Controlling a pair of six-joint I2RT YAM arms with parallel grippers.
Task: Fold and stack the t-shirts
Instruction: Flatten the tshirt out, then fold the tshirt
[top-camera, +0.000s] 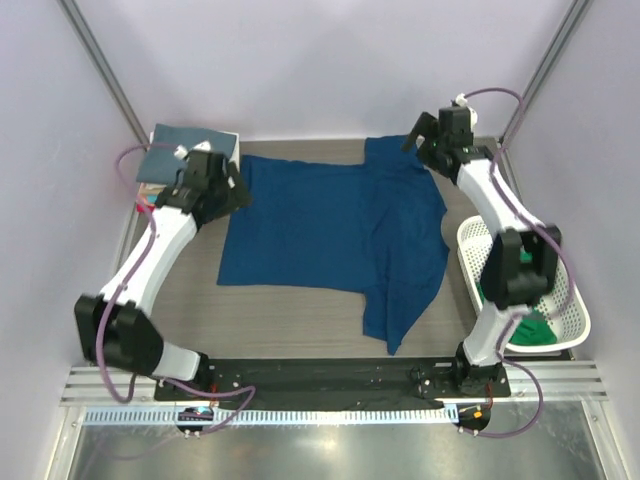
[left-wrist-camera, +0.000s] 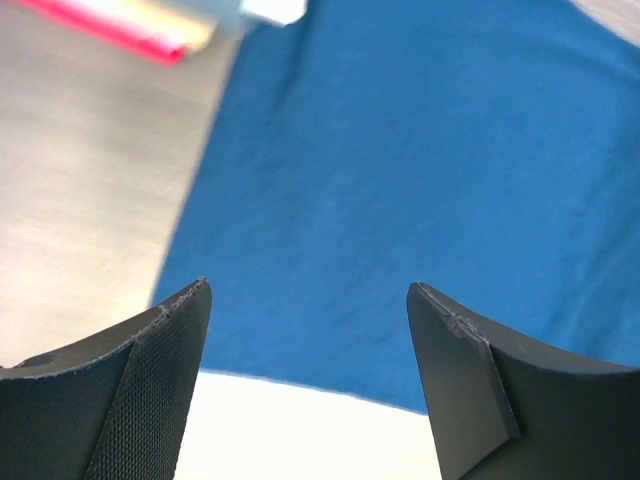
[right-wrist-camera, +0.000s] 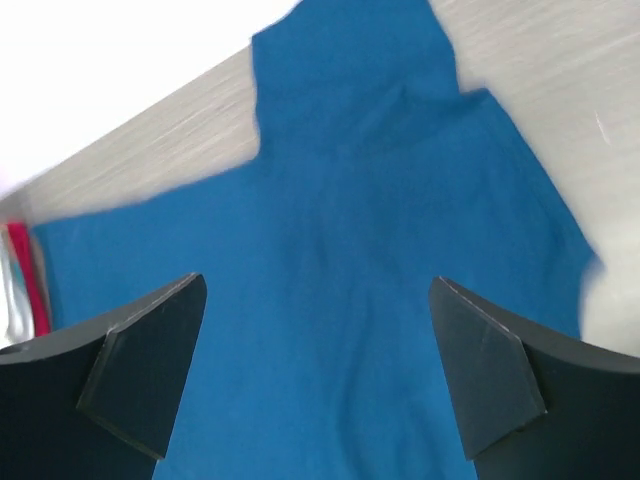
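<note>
So the blue tee (top-camera: 330, 235) is laid out mostly flat in the middle of the desk (top-camera: 290, 320). Its right side is rumpled, with one sleeve sticking out toward 12 o'clock and a loose bit trailing down toward 5 o'clock. The left pincer (top-camera: 235, 192) sits at the tee's 10 o'clock corner with its fingers spread apart and nothing between them. In its wrist cam the cloth fills the gap ahead of the tips, and the tee's left edge runs just inside the left finger (left-wrist-camera: 160, 340). The right pincer (top-camera: 422, 140) is up at about 1 o'clock, right by that far sleeve, also spread wide with nothing gripped, and from its own cam the tee stretches out under and past the tips. Can't tell if either one actually touches the fabric. The folded stack (top-camera: 190, 150), slate-blue on top, is at 10 o'clock just behind the left pincer. The green tee (top-camera: 535, 330) is bunched up in the white basket (top-camera: 578, 315) at 4 o'clock.
</note>
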